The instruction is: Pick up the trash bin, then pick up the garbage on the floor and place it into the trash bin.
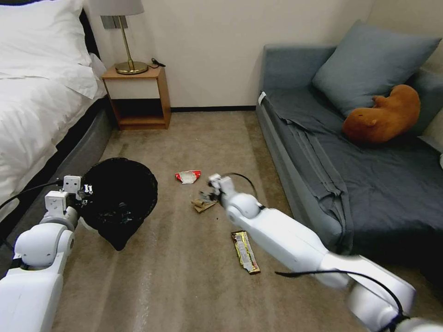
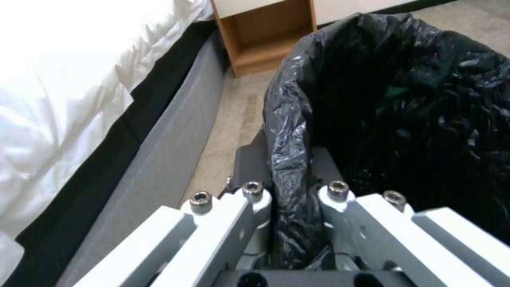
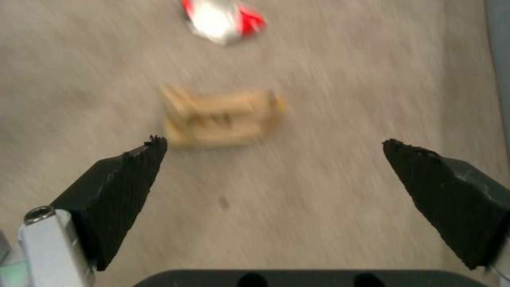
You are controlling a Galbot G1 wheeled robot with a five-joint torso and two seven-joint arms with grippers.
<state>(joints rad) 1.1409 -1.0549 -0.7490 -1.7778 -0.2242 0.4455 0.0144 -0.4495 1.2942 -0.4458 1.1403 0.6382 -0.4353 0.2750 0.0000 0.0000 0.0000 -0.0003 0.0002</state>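
Observation:
The trash bin (image 1: 120, 196), lined with a crinkly black bag (image 2: 404, 103), hangs off the floor at the left. My left gripper (image 1: 83, 191) is shut on its rim (image 2: 289, 199). On the carpet lie the garbage pieces: a red-and-white wrapper (image 1: 188, 176) (image 3: 223, 20), crumpled brown paper (image 1: 203, 204) (image 3: 223, 117) and a long yellow-brown wrapper (image 1: 245, 251). My right gripper (image 1: 208, 190) (image 3: 271, 147) hovers open just above the brown paper, its black fingers (image 3: 127, 175) wide apart with nothing between them.
A bed with white linen (image 1: 37, 92) runs along the left. A wooden nightstand (image 1: 137, 97) with a lamp stands at the back wall. A grey sofa (image 1: 350, 170) with a cushion and a brown plush toy (image 1: 383, 115) lines the right side.

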